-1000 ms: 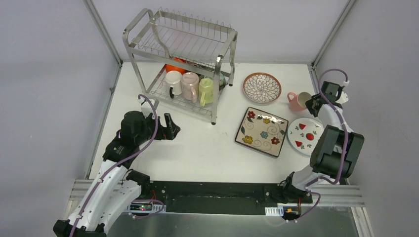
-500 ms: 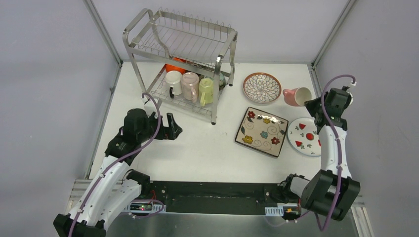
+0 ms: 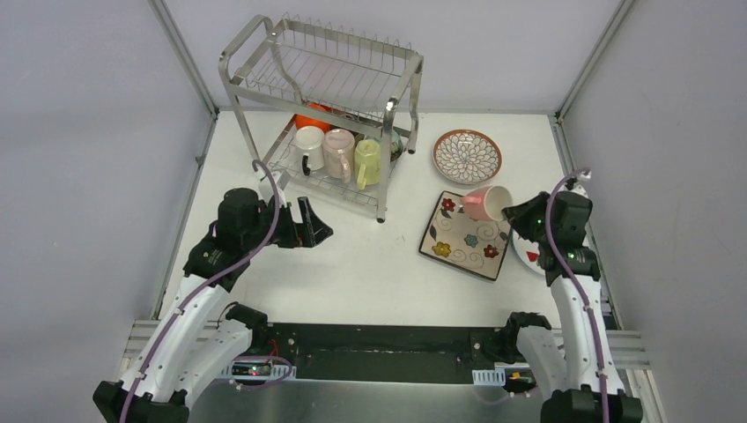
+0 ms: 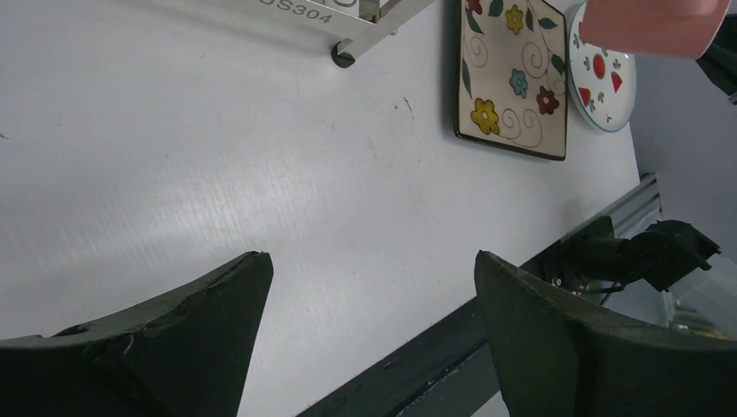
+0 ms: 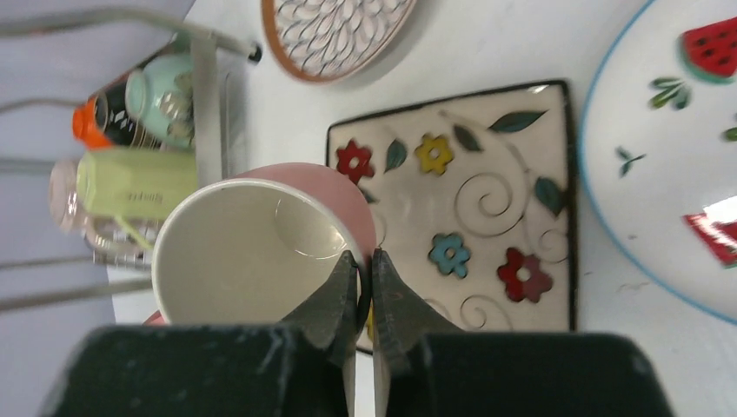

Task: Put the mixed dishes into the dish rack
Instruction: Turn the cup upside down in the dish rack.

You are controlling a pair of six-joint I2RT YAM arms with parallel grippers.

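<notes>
My right gripper [image 3: 514, 214] [image 5: 364, 261] is shut on the rim of a pink mug [image 3: 485, 203] [image 5: 252, 248], holding it in the air above the square floral plate [image 3: 468, 235] [image 5: 474, 200]. The dish rack [image 3: 326, 106] stands at the back left; its lower tier holds a white mug [image 3: 309, 144], a pink mug [image 3: 338, 152], a yellow-green mug [image 3: 368, 162] and an orange bowl [image 3: 312, 116]. The brown-rimmed petal plate [image 3: 467, 156] and the red-marked white plate [image 3: 532, 253] lie on the table. My left gripper [image 3: 309, 226] [image 4: 369, 261] hangs open over bare table in front of the rack.
The rack's foot [image 4: 343, 59] is just beyond my left fingers. A dark rail [image 3: 388, 352] runs along the table's near edge. Grey walls close in the left, back and right sides.
My right arm has swung left and toward me, carrying the pink mug from beside the petal plate to above the floral plate. My left gripper has edged slightly right.
</notes>
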